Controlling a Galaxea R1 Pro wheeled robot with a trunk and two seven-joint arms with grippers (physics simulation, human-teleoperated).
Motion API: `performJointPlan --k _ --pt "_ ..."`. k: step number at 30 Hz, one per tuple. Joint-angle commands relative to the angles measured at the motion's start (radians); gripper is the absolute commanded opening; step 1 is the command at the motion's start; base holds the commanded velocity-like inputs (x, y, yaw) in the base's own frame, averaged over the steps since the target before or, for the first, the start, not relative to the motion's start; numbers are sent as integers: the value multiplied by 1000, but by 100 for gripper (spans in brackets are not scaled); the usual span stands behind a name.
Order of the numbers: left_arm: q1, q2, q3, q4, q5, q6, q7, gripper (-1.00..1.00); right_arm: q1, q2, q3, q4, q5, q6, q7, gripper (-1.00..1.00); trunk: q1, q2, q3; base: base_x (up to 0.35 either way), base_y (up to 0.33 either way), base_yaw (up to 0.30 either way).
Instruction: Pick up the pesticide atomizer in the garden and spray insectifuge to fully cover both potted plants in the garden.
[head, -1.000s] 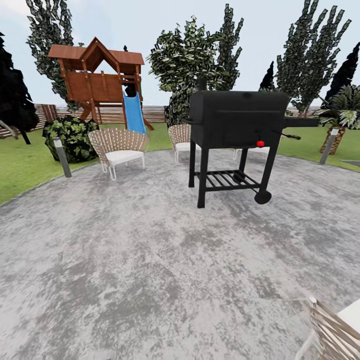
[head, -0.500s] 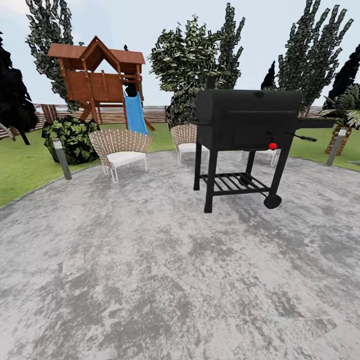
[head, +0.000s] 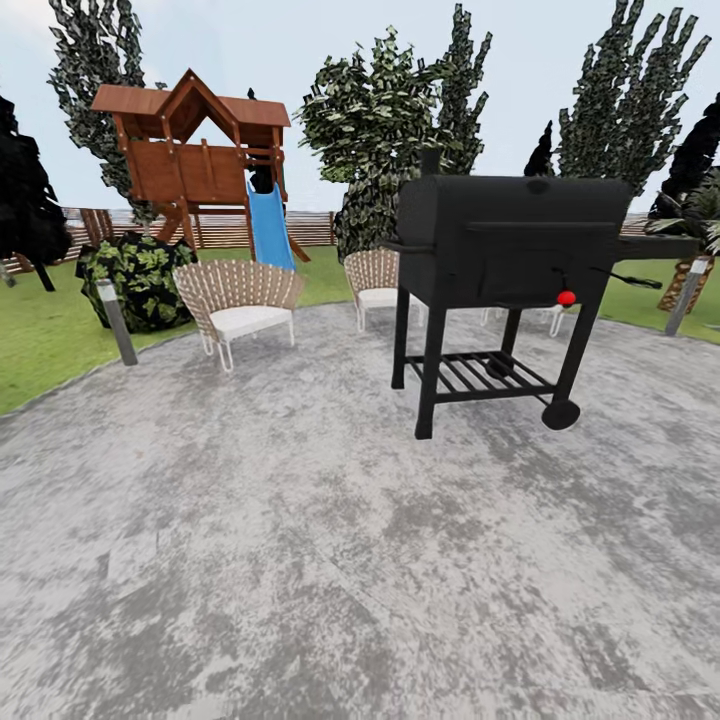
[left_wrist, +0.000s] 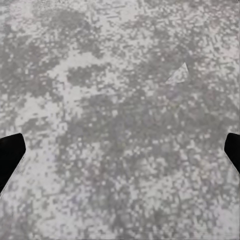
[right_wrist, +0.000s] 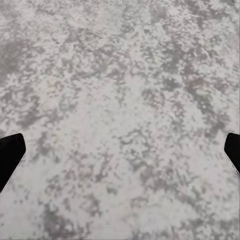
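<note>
Nearest, both wrist views look down on mottled grey paving (head: 300, 560). In the left wrist view the left jaws (left_wrist: 120, 155) show as 2 dark fingertips (left_wrist: 10, 152) at opposite edges of the frame, spread wide with bare paving between them. The right jaws (right_wrist: 120, 152) stand the same way in the right wrist view, fingertips (right_wrist: 10, 150) far apart and nothing held.

The atomizer and the 2 potted plants cannot be placed from these views, so nothing can be said of where they lie relative to either set of jaws.

In the head view the round paved patio runs out from the robot. On it, right of centre, stands a black barbecue grill (head: 510, 250) on 4 legs with a slatted lower shelf, a wheel and a red knob (head: 566, 297). Beyond it, near the patio's far edge, are 3 chairs: the left wicker chair (head: 238, 295) with a white cushion, the second wicker chair (head: 373, 280) partly behind the grill, and a third mostly hidden behind it.

Past the paving lies the garden lawn (head: 40, 345), with a short grey post light (head: 116, 318) and a round dark bush (head: 138, 275). Further back stand a wooden playhouse (head: 195, 150) with a blue slide (head: 268, 228), tall trees (head: 385, 120) and a brown slatted fence (head: 310, 228).
</note>
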Motion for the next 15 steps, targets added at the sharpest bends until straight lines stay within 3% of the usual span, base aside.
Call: performJointPlan --k 1,8,15 --pt "-1 0 -2 1 10 -3 0 100 0 0 0 1 1 -3 0 100 0 0 -1 339 3 0" --pt "-1 0 -2 1 10 -3 0 100 -1 0 0 2 2 -3 0 100 0 0 -1 339 1 -35" --pt "-1 0 -2 1 10 -3 0 100 0 0 0 2 1 -3 0 100 0 0 -1 339 0 -236"
